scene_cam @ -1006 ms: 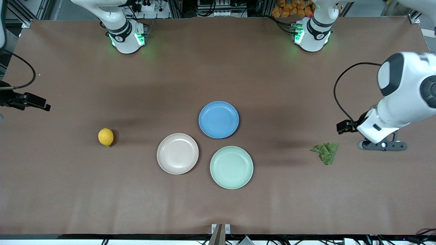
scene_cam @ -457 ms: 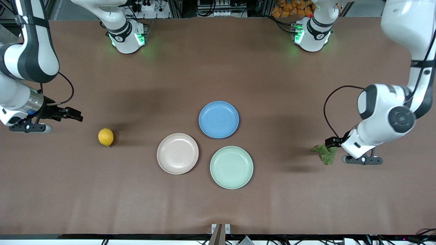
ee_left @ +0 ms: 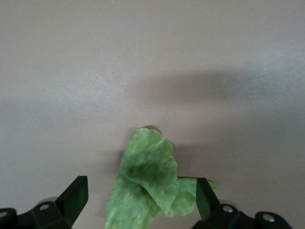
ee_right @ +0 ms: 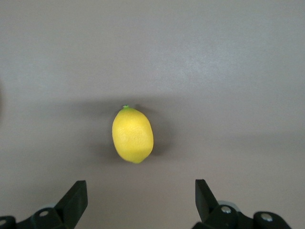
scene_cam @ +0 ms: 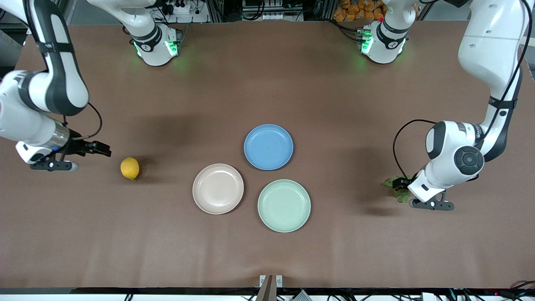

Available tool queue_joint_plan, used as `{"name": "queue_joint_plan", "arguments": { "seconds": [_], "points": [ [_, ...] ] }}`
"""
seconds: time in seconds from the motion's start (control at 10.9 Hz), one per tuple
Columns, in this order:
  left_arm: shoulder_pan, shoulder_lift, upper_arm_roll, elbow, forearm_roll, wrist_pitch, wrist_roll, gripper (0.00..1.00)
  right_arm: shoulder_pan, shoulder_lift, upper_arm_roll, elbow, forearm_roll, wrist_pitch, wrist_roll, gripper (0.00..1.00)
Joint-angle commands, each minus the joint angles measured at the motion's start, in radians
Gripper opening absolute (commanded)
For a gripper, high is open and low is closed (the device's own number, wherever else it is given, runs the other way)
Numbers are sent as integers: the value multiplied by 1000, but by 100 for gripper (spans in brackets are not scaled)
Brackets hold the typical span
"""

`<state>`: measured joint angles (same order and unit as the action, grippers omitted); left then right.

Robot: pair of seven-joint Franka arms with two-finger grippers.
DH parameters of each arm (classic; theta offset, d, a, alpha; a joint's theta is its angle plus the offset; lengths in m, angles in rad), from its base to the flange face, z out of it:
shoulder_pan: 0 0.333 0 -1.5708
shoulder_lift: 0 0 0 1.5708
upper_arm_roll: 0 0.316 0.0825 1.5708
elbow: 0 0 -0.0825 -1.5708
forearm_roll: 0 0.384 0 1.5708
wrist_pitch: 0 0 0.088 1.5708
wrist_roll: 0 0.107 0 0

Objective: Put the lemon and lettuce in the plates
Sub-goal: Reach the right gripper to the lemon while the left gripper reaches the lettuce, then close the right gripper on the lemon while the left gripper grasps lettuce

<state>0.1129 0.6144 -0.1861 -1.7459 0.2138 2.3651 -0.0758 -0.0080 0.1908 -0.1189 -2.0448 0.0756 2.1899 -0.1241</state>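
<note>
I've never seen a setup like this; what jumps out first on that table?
Three round plates cluster mid-table: a blue plate, a pinkish-beige plate and a mint green plate nearest the front camera. A yellow lemon lies toward the right arm's end, the open right gripper short of it. At the left arm's end, the open left gripper straddles a green lettuce leaf.
</note>
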Motion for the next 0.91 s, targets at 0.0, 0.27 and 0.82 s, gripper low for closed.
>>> {"name": "queue_joint_plan", "arguments": {
  "seconds": [0.0, 0.27, 0.82],
  "points": [
    [4, 50, -4, 25, 19, 17, -5, 100, 8, 41, 13, -49, 6, 111, 1, 100],
    [4, 58, -4, 17, 19, 13, -7, 100, 43, 128, 16, -57, 6, 204, 0, 100],
    [19, 88, -4, 17, 19, 14, -4, 70, 60, 209, 16, -67, 4, 281, 0, 100]
  ]
}}
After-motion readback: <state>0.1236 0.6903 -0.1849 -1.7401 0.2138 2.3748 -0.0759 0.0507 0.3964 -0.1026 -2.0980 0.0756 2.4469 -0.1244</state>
